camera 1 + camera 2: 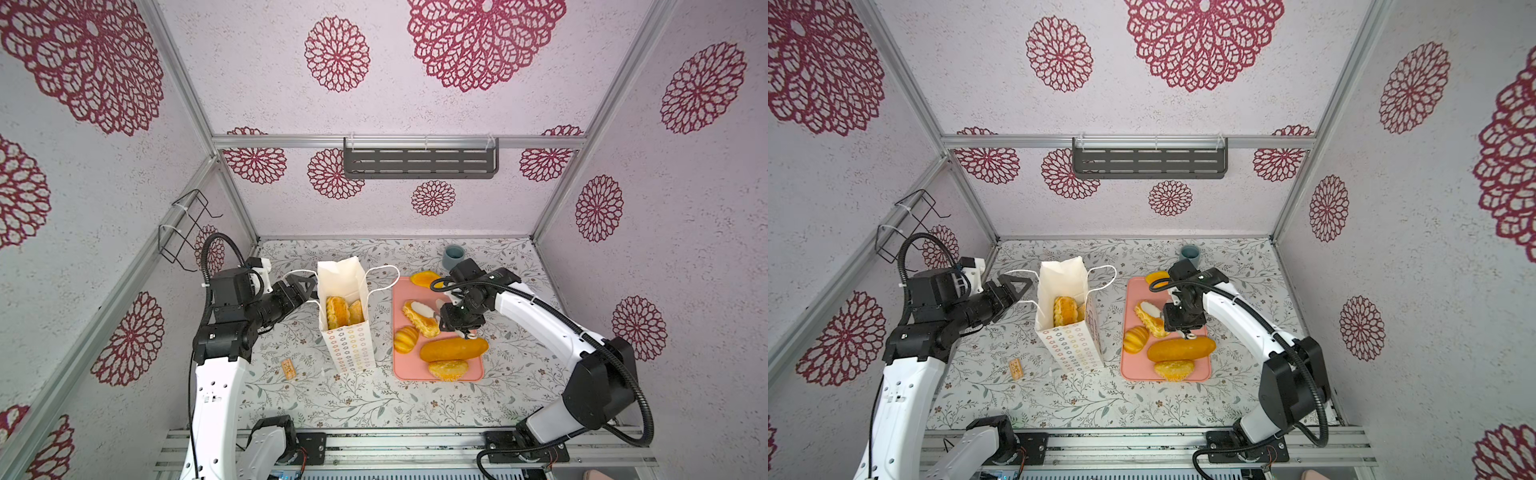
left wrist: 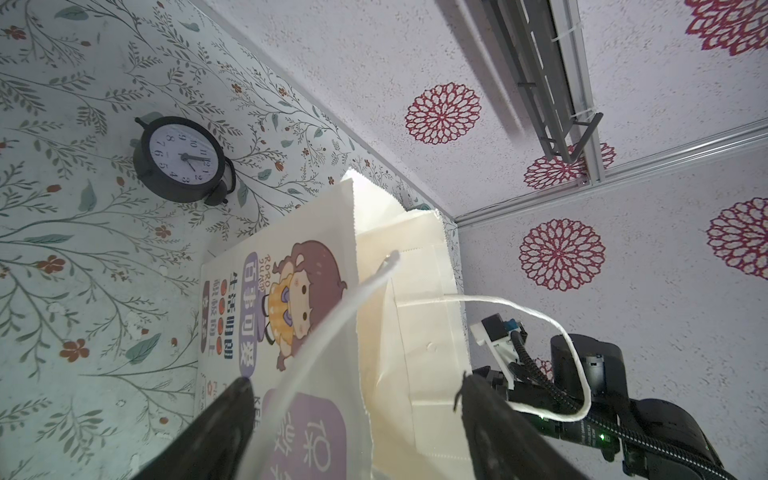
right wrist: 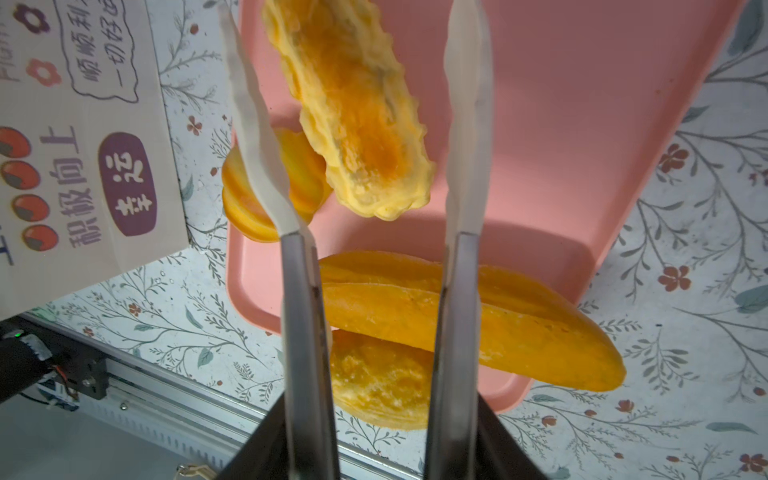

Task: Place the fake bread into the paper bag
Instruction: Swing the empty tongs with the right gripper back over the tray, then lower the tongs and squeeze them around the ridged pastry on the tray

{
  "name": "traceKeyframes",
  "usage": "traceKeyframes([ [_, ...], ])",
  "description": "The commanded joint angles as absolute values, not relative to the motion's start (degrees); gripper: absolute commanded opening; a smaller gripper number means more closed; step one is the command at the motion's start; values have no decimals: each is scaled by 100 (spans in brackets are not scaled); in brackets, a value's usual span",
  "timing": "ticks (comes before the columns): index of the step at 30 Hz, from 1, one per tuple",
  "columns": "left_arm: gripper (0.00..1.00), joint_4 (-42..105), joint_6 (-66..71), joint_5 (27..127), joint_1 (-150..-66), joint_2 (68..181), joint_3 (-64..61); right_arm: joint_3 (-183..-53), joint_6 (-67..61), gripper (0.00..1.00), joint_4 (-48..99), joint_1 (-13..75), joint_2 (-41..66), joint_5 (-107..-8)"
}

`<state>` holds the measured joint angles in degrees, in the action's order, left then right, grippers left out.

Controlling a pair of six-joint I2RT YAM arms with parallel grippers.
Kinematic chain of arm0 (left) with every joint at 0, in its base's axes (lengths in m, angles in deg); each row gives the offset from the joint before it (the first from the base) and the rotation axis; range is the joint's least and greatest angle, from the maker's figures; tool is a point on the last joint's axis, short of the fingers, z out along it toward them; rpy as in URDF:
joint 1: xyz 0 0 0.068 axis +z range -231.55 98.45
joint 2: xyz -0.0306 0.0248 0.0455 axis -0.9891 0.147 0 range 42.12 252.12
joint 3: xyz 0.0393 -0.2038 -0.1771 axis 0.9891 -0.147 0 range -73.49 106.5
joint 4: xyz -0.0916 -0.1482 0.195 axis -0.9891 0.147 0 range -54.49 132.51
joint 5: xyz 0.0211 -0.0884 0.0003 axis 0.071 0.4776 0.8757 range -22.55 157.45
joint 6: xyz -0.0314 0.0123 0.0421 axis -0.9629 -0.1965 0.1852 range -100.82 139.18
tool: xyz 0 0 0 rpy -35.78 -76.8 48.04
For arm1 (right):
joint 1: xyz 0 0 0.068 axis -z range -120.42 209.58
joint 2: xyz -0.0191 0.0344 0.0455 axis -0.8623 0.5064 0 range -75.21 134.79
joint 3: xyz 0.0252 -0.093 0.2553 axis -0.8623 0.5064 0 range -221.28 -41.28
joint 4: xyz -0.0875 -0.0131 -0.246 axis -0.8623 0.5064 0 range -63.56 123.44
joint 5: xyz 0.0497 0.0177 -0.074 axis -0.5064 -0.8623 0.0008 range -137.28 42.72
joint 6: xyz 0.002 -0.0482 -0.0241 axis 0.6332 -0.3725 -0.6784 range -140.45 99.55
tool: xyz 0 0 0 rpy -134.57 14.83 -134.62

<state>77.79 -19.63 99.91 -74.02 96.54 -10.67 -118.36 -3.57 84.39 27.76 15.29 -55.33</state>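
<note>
**Left gripper** (image 1: 308, 289): black fingers spread wide, grasping nothing. The bag's front rim and one cord handle (image 2: 338, 320) run between them; contact cannot be told.

**Cracker-like piece** (image 1: 288, 369): small tan rectangle on the table, well behind this gripper, beside its arm.

**Paper bag** (image 1: 353, 353): tall, white, thin creased paper with a ring-pattern side. It stands upright directly ahead of the left fingertips, mouth open. Judged light and easily tipped or crumpled. Two ridged golden pieces of fake bread (image 1: 337, 311) already stand inside.

**Pink tray** (image 1: 402, 293): smooth, shallow-rimmed, beneath the right gripper. It carries the remaining bread.

**Ridged round bun** (image 1: 406, 339): glossy, domed, just outside one tong blade.

**Ridged oblong pastry** (image 3: 353, 112): rough matte crust, lying between the tong blades with a gap either side. Probably light and slightly yielding; best pinched across its narrow middle.

**Long loaf** (image 1: 453, 349): smooth, stiff-looking, lying crosswise under the tong arms. Likely to swivel unless taken at mid-length.

**Flat oval piece** (image 1: 448, 370): crumbly-textured, beyond the loaf toward the tong handles.

**Orange piece** (image 1: 424, 278): smooth, beyond the tong tips at the tray's edge.

**Right gripper** (image 1: 457, 320): clamped on the tongs (image 3: 467, 145), metal arms with white blades, the blades standing apart.
</note>
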Motion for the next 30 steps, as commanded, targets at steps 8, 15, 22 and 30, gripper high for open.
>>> traceKeyframes([
  [8,81,7672,-1859,10093,-7356,9712,-1078,-12715,-655,57,8945,2438,2364,-4679],
  [15,81,7638,-1836,10076,-7355,9740,-1118,-12932,-739,57,8955,2425,2742,-4660],
  [22,81,7619,-1852,10084,-7358,9776,-1085,-12886,-747,51,8808,2554,2874,-4574],
  [30,83,7567,-1879,10093,-7355,9868,-1026,-12641,-673,36,8554,2730,2607,-4566],
])
